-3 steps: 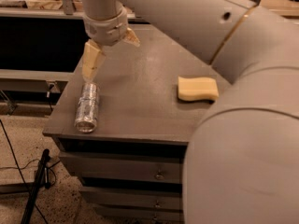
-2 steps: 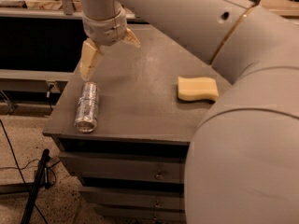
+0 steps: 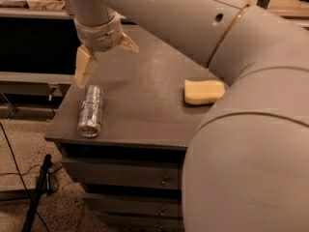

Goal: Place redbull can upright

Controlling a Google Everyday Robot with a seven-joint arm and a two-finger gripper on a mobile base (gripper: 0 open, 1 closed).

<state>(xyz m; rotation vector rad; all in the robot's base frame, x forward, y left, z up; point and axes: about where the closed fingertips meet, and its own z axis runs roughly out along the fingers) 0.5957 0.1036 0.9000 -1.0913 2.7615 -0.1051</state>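
the redbull can (image 3: 91, 111) lies on its side near the front left corner of the worktop (image 3: 145, 105). its length runs roughly front to back and one round end faces the front edge. i think that end is the top, though the gleam makes it hard to be sure. just behind and above it hangs the gripper (image 3: 105, 56), jaws spread wide with nothing between them. one pale finger (image 3: 84, 67) points down close to the can's far end. well apart to the right, a yellow sponge (image 3: 203, 91) rests flat on the worktop. drawers (image 3: 120, 170) sit under the top.
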